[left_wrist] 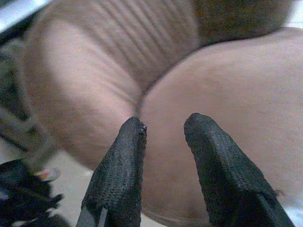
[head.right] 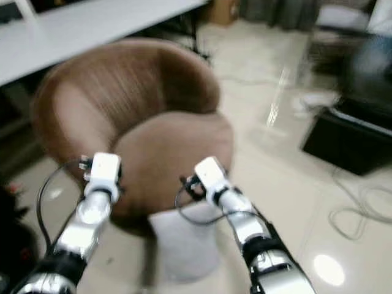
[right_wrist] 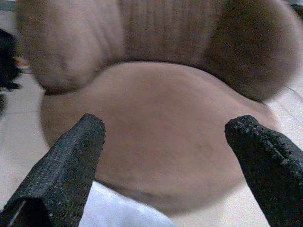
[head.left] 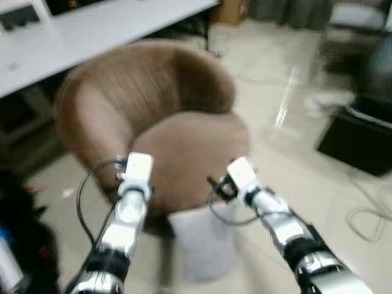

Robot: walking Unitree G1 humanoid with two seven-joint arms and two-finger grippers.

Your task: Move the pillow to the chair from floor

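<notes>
A brown round-backed chair (head.left: 184,147) stands straight ahead, its seat bare. The white pillow (head.left: 202,242) is low in front of the chair's seat edge, between my two forearms; whether it rests on the floor or leans on the chair I cannot tell. My left gripper (left_wrist: 165,125) is open, its fingers pointing at the seat's left side near the backrest. My right gripper (right_wrist: 170,125) is wide open over the seat's front, with a strip of the pillow (right_wrist: 123,213) just under it. Neither gripper has anything between its fingers. The eye views are blurred.
A white table (head.left: 92,30) runs behind the chair at the back left. A black box (head.left: 358,144) sits on the pale floor to the right, with loose cables (head.left: 367,214) near it. Dark objects (head.left: 18,245) crowd the left edge.
</notes>
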